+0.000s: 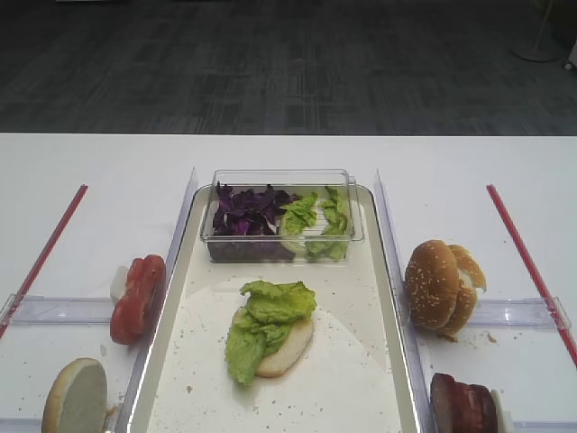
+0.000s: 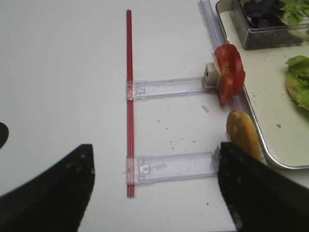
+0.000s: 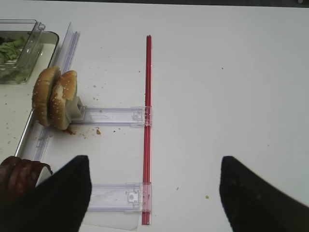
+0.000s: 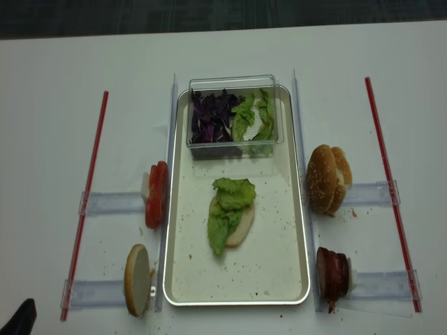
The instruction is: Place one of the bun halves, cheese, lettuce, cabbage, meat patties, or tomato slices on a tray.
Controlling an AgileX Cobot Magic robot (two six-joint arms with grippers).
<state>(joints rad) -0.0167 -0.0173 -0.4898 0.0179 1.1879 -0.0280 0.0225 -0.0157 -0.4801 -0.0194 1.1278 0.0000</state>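
Note:
On the metal tray lies a bun half with lettuce on top. More lettuce and purple cabbage fill a clear tub at the tray's far end. Tomato slices and a single bun half stand in holders left of the tray. Two bun halves and meat patties stand in holders to its right. No cheese is in view. My left gripper hangs open short of the left holders, and my right gripper hangs open short of the right ones. Both are empty.
A red strip runs along the table on the far left and another on the far right. Clear plastic rails flank the tray. Crumbs speckle the tray floor and the table near the holders.

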